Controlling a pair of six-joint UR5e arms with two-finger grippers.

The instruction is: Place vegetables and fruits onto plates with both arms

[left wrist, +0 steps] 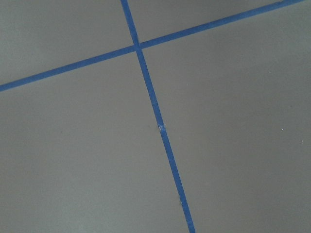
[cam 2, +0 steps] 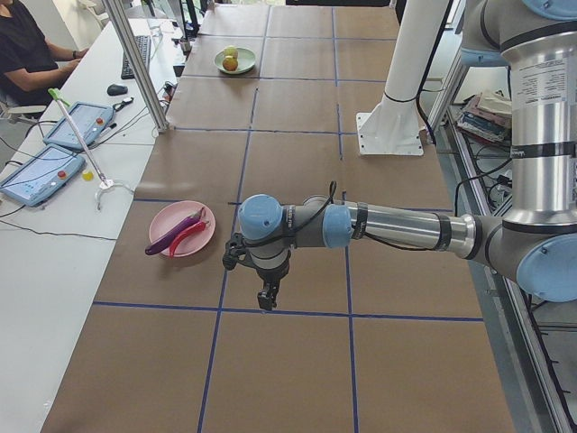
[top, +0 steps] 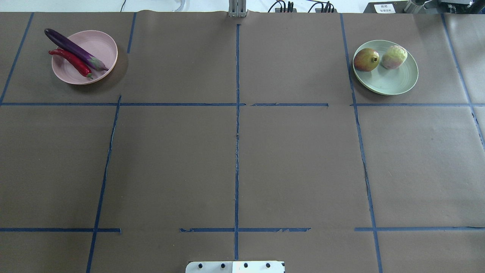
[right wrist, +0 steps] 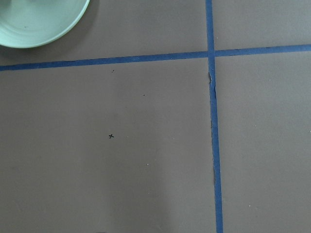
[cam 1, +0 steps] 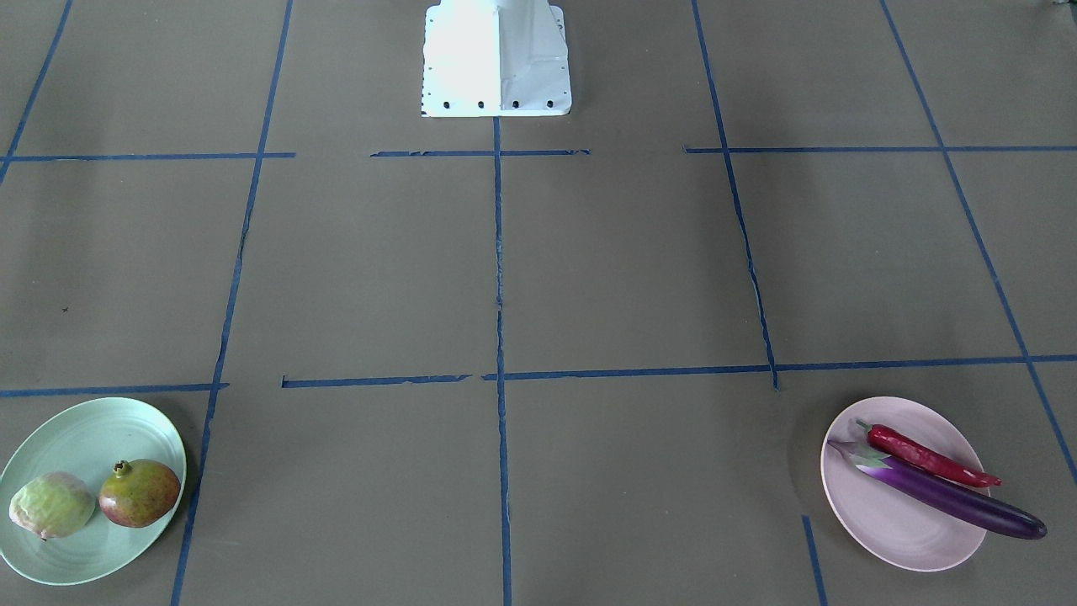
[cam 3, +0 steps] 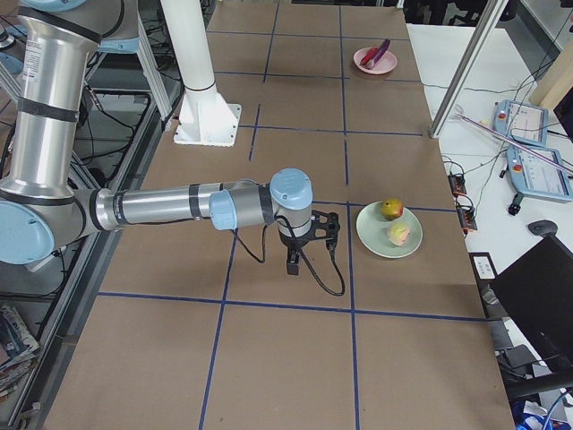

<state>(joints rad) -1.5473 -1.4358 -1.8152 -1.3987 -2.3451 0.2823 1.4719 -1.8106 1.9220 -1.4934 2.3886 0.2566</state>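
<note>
The purple eggplant and the red chili pepper lie side by side on the pink plate. The pomegranate and the pale green fruit sit on the mint green plate. The left gripper shows only in the exterior left view, pointing down over bare table beside the pink plate. The right gripper shows only in the exterior right view, pointing down beside the green plate. I cannot tell whether either is open or shut. Nothing shows in either gripper.
The white base block stands at the robot's edge of the table. Blue tape lines grid the brown tabletop. A side table with tablets, a seated person and a metal post lie beyond the far edge.
</note>
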